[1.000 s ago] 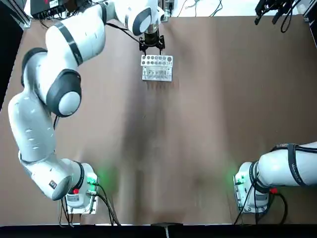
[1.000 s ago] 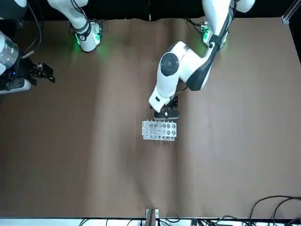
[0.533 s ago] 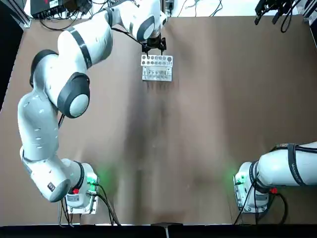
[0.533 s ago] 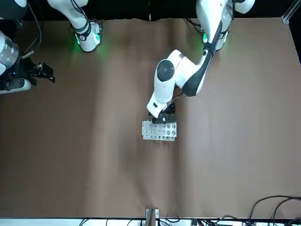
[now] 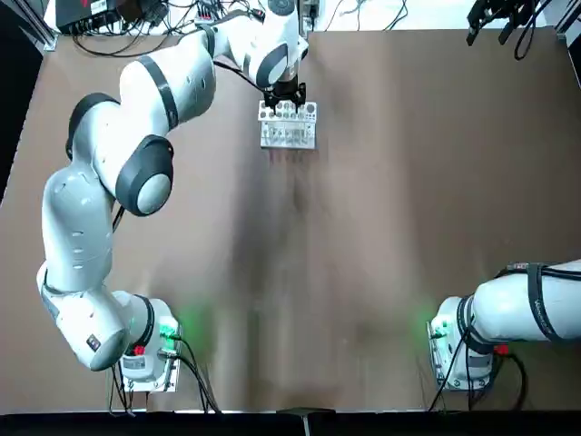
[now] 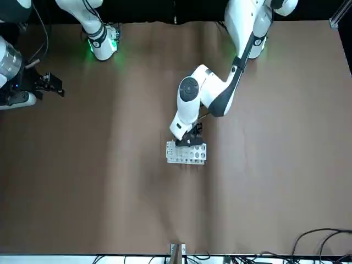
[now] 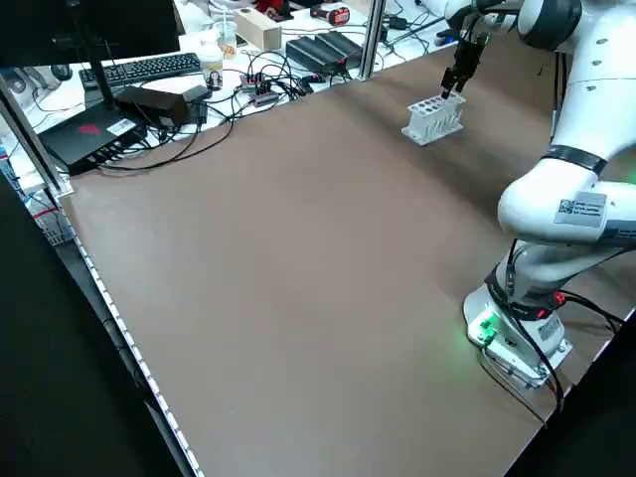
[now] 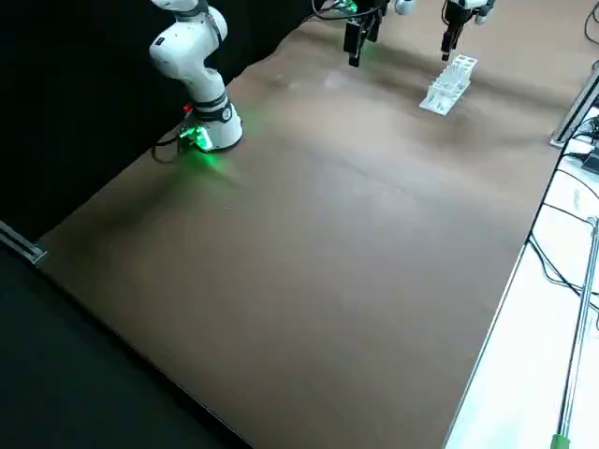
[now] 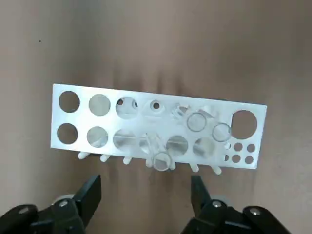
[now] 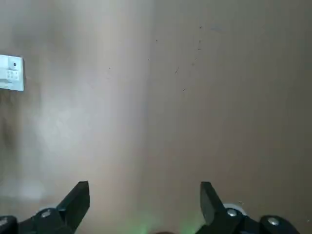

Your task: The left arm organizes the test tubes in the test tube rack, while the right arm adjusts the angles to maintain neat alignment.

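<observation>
Black left gripper (image 9: 145, 195) fingers stand apart and empty, directly over the rack (image 9: 73, 119) at the table's far middle. Its tubes (image 9: 196, 122) look thin, slippery, breakable; I would pinch one lightly below the rim. Right gripper (image 10: 144, 200) is parked wide apart.

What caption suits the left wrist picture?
Open black left gripper hovering above a small white test tube rack holding clear glass test tubes.

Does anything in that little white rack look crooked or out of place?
Yes. In the small white test tube rack, the clear glass test tubes lean at different angles instead of standing straight. One tube tilts out past the rack's edge, toward the open left gripper.
</observation>
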